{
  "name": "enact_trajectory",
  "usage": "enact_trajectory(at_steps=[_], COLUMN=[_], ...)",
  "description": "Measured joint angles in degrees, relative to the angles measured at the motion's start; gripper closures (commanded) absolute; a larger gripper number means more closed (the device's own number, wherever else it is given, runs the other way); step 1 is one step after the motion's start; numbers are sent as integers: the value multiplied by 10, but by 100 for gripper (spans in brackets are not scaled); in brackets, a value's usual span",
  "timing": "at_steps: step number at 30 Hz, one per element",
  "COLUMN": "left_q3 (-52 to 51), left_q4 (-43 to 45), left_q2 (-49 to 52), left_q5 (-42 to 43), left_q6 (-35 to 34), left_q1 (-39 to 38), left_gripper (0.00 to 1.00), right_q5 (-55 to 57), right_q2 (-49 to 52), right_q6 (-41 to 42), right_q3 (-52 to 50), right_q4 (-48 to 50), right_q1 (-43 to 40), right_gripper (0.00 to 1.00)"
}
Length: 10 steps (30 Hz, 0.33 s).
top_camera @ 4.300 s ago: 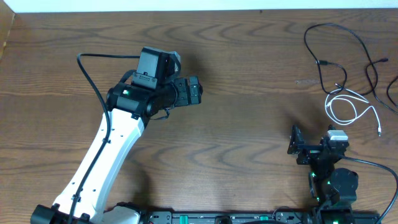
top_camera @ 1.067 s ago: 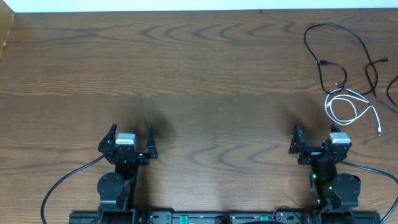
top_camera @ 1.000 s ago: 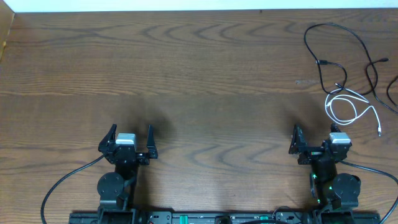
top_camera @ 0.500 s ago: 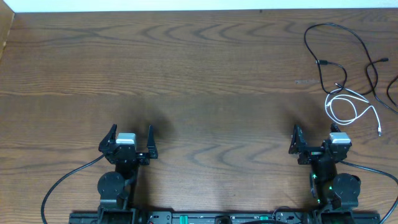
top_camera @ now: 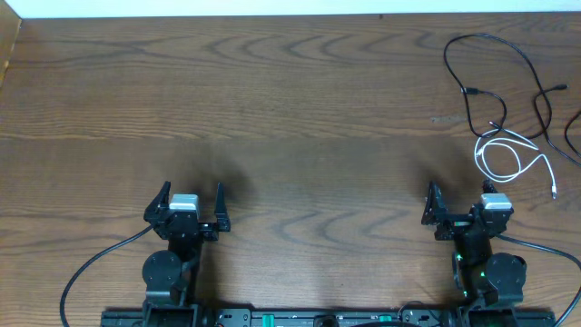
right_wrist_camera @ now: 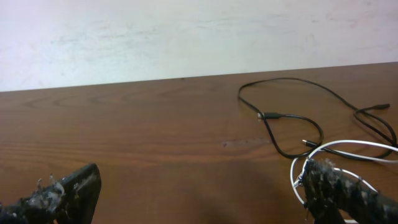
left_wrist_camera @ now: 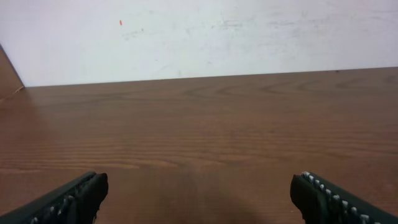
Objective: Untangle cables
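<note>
The black cable (top_camera: 463, 90) lies in loose loops at the far right of the table. The white cable (top_camera: 479, 156) is coiled just in front of it, and the two cross where they meet. Both show in the right wrist view, black cable (right_wrist_camera: 267, 116) and white cable (right_wrist_camera: 348, 144), ahead and to the right. My right gripper (top_camera: 458, 202) is open and empty at the front right, a short way in front of the white coil; it also shows in the right wrist view (right_wrist_camera: 199, 186). My left gripper (top_camera: 191, 198) is open and empty at the front left, far from both cables; its wrist view (left_wrist_camera: 199, 190) shows only bare table.
The wooden table (top_camera: 290, 109) ends at a white wall (left_wrist_camera: 199, 37) at the back. A thick black robot wire (top_camera: 100, 263) runs along the front left, beside the left arm's base.
About four seconds ago the left arm reached out over the left middle of the table; it now sits pulled back at the front. Nothing has moved in the last second.
</note>
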Motion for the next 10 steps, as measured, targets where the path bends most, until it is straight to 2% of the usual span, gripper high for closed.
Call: enact_trajectory(at_steps=[10], left_q3=[0], left_q4=[0], left_q2=[0], left_q5=[0], left_q6=[0], left_q1=[0], left_gripper=[1], right_q5=[0], right_q2=[0], right_q6=[0], right_q3=[0], right_q4=[0], right_q1=[0], right_gripper=[1])
